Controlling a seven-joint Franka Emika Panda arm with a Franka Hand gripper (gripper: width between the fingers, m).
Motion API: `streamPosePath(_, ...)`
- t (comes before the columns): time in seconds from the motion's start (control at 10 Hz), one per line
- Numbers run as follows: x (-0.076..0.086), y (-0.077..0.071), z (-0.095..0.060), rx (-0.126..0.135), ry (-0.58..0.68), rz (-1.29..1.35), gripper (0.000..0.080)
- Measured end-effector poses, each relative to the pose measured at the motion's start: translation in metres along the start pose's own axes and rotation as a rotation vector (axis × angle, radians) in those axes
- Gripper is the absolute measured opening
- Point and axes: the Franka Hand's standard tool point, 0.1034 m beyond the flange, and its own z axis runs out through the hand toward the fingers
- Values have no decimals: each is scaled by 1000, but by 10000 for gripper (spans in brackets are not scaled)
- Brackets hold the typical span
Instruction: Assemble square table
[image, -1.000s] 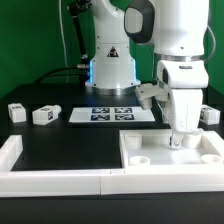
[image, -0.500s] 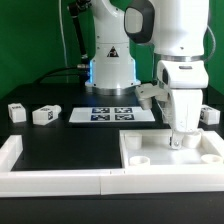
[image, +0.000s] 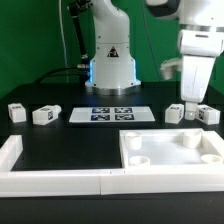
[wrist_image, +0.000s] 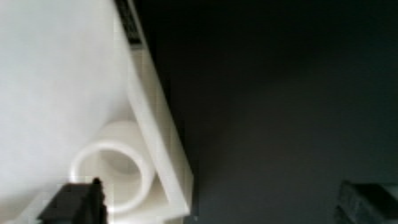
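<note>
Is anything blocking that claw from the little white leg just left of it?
Nothing visible does. The open gripper hangs above that leg, to the exterior view's right of it; the leg lies beyond the table top's far rim.

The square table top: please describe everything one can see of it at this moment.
The square table top is a white tray that looks like plastic, with a raised rim and round sockets near its corners. It lies flat, open side up, on the black table, at the exterior view's right, close against the white front rail; whether they touch is unclear. No leg stands in it. The open fingers hang over its edge, apart from it.
</note>
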Motion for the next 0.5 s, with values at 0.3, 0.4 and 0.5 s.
streamPosePath(0.3,19,-9,9,-15,50,196,649)
streamPosePath(0.4,18,-10,8,-9,31,251,649)
streamPosePath(0.5,21,-10,7,-3,38,340,649)
